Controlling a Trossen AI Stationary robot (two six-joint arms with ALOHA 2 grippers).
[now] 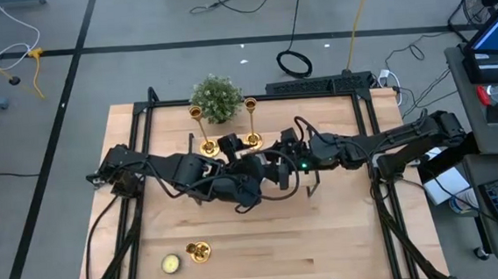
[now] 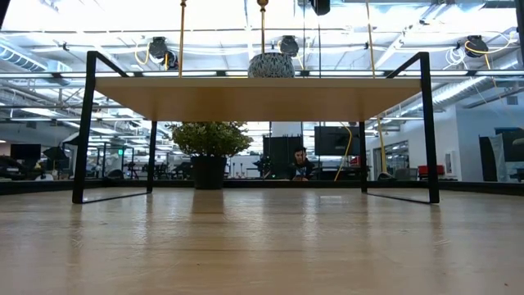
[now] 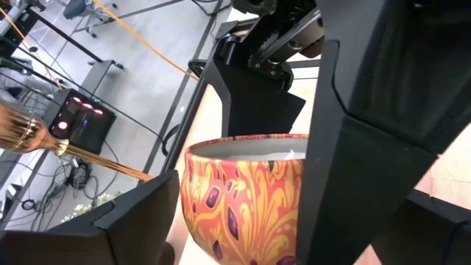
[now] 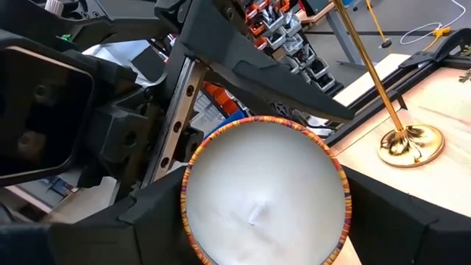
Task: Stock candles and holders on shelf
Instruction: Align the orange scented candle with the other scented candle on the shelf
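The light-wood counter (image 1: 326, 240) stands on a grey floor strewn with cables, with a black frame along its edges. A low rectangular light-wood shelf (image 2: 262, 98) on thin black metal legs sits at the middle of the counter, under both arms. A small green bushy plant (image 1: 217, 98) in a dark pot stands at the far side, behind the shelf.

Holders, count three, all shiny gold metal candlesticks:
- Two stand upright on the far part of the shelf, one left (image 1: 207, 147) and one right (image 1: 253, 139).
- One (image 1: 199, 251) short one stands on the near left of the counter.

Candles, count three visible:
- One yellowish squat round candle (image 1: 172, 264) rests on the counter, just beside the short holder.
- One squat round patterned pot (image 2: 271, 64) sits on the shelf top; the low view does not show what is in it.
- One white candle in an orange and yellow patterned bowl (image 4: 265, 184) is between both claws, above the middle of the shelf.

The right claw (image 4: 261, 202) is clamped on the bowl, one finger against each side. The left claw (image 3: 246, 199) has its fingers fully apart, flanking the same bowl; contact cannot be confirmed.
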